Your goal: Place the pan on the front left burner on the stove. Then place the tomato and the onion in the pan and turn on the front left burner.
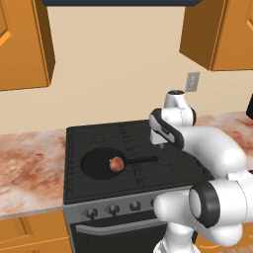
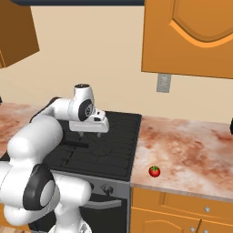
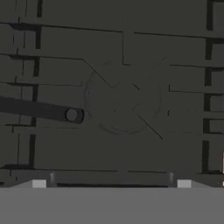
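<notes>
Hovering open, gripper (image 2: 89, 133) above stove (image 1: 99, 136); tomato (image 2: 154, 171) near counter edge (image 2: 182, 189)

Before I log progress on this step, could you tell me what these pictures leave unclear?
- Left base view: the arm covers the stove's right front corner and right knobs; the gripper is behind the arm.
- Right base view: the arm hides the pan's bowl and the onion; only the handle tip shows.
- Hand view: the pan handle is cut off at the left edge.
- Knob settings are too small to read.

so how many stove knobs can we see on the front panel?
5: three in a row and the edge of a fourth on the stove front panel in the left base view, one more in the right base view. The arm may hide others.
</notes>
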You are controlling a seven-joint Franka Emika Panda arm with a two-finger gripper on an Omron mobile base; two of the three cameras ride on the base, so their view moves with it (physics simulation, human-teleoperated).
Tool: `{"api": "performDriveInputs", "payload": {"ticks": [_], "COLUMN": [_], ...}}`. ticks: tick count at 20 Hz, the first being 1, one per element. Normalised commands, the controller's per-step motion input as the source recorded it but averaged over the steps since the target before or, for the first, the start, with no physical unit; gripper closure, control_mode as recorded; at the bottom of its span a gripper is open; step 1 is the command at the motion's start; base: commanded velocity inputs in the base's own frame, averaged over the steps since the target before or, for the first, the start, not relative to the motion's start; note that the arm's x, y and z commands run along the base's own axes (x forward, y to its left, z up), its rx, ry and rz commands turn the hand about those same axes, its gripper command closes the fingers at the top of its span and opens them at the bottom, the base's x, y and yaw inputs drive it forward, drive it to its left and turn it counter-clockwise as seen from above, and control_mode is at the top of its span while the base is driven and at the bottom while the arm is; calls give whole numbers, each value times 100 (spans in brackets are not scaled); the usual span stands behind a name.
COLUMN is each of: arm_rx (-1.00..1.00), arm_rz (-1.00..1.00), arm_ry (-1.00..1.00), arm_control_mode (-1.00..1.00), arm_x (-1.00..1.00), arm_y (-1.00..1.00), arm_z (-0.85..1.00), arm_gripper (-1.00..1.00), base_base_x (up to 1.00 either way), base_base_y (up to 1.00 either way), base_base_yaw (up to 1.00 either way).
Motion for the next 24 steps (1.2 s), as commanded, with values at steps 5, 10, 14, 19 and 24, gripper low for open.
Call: {"api": "performDriveInputs", "payload": {"ticks": [5,10,14,19,24], "arm_rx": [-3,-3,-3,0,0], "arm_rz": [-13,-16,-16,-12,-10], "arm_ry": [4,4,5,4,3], "arm_control_mode": [-100,-100,-100,-100,-100], "arm_x": [0,0,0,0,-11], "arm_y": [-58,-61,-65,-65,-64], "arm_z": [0,-3,-1,-4,-12], "arm_gripper": [-100,-100,-100,-100,-100], "base_base_x": [0,0,0,0,0], "base_base_y": [0,0,0,0,0], "base_base_yaw": [0,0,0,0,0]}}
